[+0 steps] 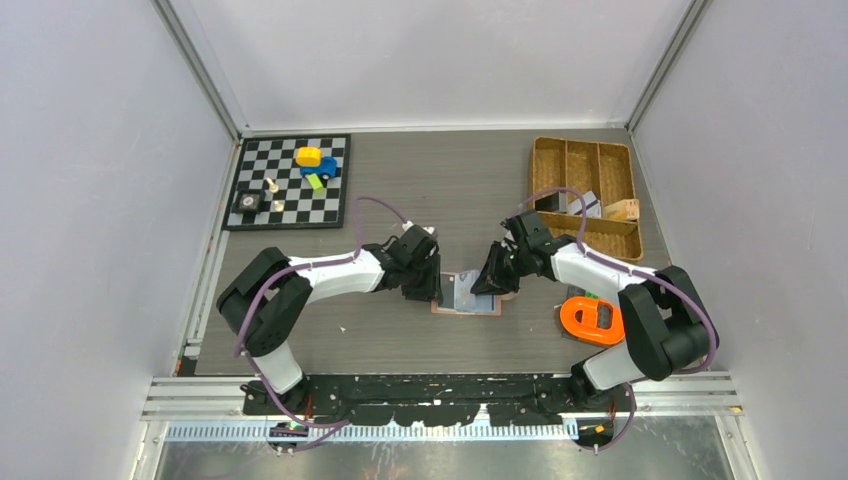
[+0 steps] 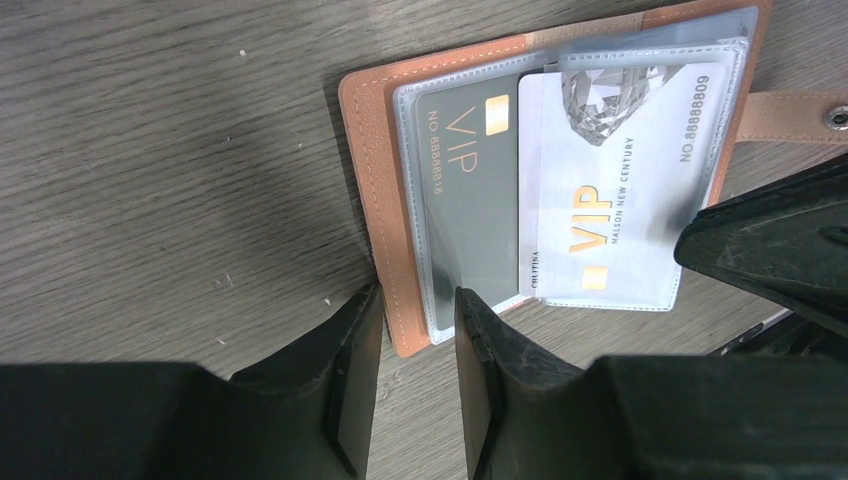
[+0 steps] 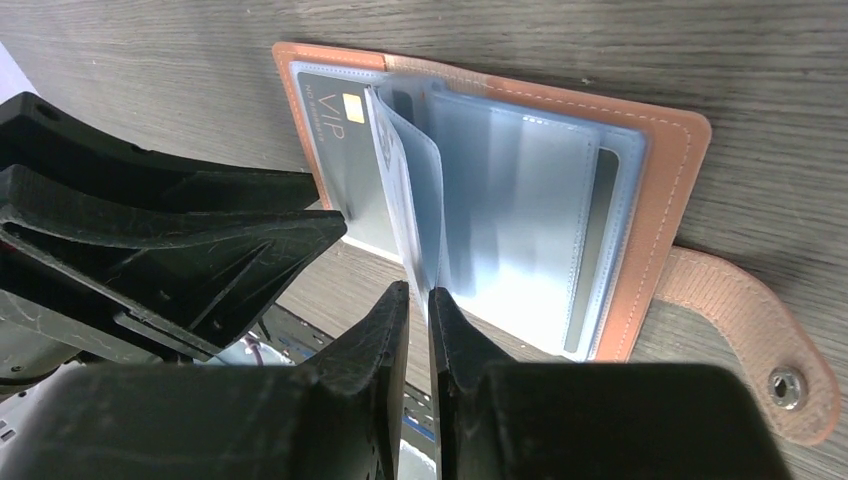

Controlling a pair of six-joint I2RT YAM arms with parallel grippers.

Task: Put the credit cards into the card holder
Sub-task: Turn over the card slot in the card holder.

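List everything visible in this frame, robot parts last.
table: one, grey wood-grain, under everything
holder: one, pink, open flat at table centre
dark card: one, grey, in holder's outer sleeve
pale card: one, silver, in the next sleeve
chessboard: one, black-white, far left
toys: three, yellow, blue, green, on chessboard
pale pieces: two, on chessboard
black item: one, on chessboard's left side
tray: one, wicker, far right
tan box: one, in tray
orange object: one, near right
left gripper: black, jaws apart, straddling holder's edge
right gripper: black, pinching one of holder's clear sleeves
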